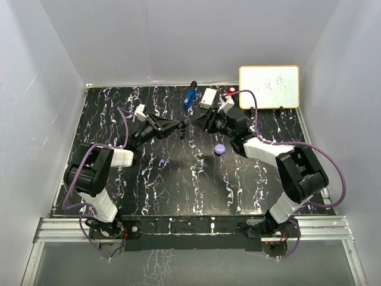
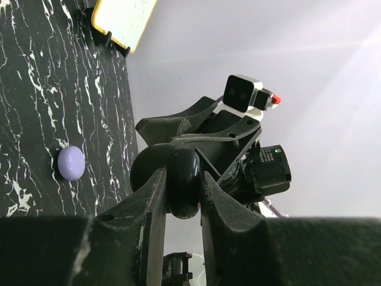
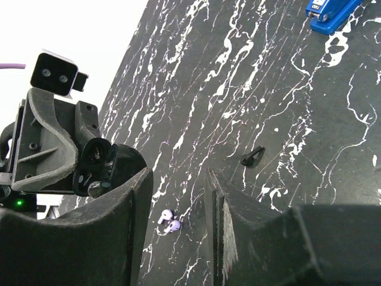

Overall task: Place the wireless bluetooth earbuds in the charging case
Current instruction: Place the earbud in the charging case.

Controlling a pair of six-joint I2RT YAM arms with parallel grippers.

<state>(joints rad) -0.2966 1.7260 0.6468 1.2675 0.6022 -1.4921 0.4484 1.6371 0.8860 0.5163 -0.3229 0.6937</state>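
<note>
Marbled table (image 1: 196, 187): left jaws pinch black case (image 2: 184, 179), right jaws spread, lilac earbuds (image 3: 170, 221) loose.

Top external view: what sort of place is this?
Probably a lab robot cell: plain white wall panels box in a black white-veined tabletop, with a silver aluminium rail and a yellow-framed whiteboard.

In the left wrist view the whiteboard (image 2: 122, 21) is cut off by the top edge at upper left, and the blurred fingers (image 2: 149, 226) of the left end effector (image 2: 181, 177) cover the lower part of the black case (image 2: 184, 165). In the right wrist view the blue tool (image 3: 330, 11) runs off the upper right corner. From above, the lilac earbuds (image 1: 164, 161) are too small to tell apart, and the whiteboard's writing is too faint to read
</note>
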